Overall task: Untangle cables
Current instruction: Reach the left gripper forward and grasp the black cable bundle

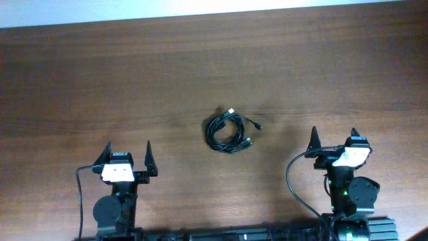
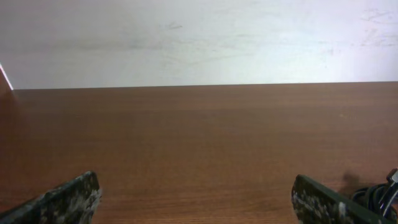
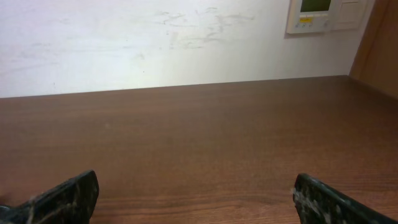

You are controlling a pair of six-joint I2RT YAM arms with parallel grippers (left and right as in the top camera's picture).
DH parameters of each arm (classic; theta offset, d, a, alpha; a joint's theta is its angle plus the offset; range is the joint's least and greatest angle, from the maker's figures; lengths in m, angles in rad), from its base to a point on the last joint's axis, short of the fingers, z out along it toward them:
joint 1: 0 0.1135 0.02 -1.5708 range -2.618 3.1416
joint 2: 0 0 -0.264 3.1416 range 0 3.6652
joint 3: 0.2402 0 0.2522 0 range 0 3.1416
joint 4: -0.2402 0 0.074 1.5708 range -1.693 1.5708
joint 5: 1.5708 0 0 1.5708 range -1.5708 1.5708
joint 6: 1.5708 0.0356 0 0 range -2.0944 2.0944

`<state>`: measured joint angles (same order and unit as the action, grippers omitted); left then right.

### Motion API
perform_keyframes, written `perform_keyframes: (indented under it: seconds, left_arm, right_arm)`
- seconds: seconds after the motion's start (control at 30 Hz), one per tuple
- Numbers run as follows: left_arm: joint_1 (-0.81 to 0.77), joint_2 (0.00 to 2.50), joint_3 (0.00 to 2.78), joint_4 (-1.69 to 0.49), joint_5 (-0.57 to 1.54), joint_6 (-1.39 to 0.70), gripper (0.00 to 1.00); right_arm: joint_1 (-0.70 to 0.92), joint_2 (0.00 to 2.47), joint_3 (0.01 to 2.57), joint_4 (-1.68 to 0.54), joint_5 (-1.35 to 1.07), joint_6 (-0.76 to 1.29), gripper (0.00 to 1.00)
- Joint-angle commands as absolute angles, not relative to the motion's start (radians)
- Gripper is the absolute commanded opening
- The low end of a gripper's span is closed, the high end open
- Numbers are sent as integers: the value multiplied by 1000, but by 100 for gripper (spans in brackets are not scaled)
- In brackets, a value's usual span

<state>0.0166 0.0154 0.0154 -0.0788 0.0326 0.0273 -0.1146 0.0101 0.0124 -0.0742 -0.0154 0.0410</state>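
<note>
The cables [image 1: 229, 130] lie as one black coiled bundle on the middle of the brown wooden table [image 1: 134, 73], with a silvery-tipped plug at the top and small plugs sticking out at the right. A bit of the bundle shows at the bottom right edge of the left wrist view [image 2: 380, 198]. My left gripper [image 1: 126, 155] is open and empty at the front left, well apart from the bundle. My right gripper [image 1: 334, 141] is open and empty at the front right. Each wrist view shows its fingers [image 2: 194, 202] [image 3: 196, 199] spread wide over bare wood.
A white wall [image 2: 199, 37] runs along the table's far edge. A wall panel [image 3: 317, 15] hangs at the upper right in the right wrist view. Thicker black arm wires [image 1: 293, 181] loop beside the arm bases at the front.
</note>
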Motion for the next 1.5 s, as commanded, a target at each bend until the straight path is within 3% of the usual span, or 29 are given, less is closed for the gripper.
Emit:
perform_keyframes:
  seconds: [0.0, 0.77, 0.9, 1.0, 1.1, 1.27, 1.47]
  left_arm:
    - [23, 5, 8, -80, 27, 43, 99]
    - [22, 5, 9, -80, 19, 42, 99]
    - [23, 14, 17, -72, 135, -40, 99]
    - [22, 14, 130, -218, 136, -190, 99]
    - [22, 32, 294, -347, 146, -194, 99]
    - [22, 313, 474, -347, 200, -194, 98]
    - [1, 783, 684, -356, 420, -194, 99]
  right_arm:
    - [-118, 4, 6, -78, -14, 35, 98]
    - [-118, 4, 6, -78, -14, 34, 98]
    - [-118, 4, 6, -78, -14, 35, 99]
    - [-118, 4, 6, -78, -14, 34, 99]
    - [-118, 4, 6, -78, -14, 35, 99]
    - [-118, 4, 6, -78, -14, 35, 99]
    - [-118, 4, 6, -78, -14, 34, 98]
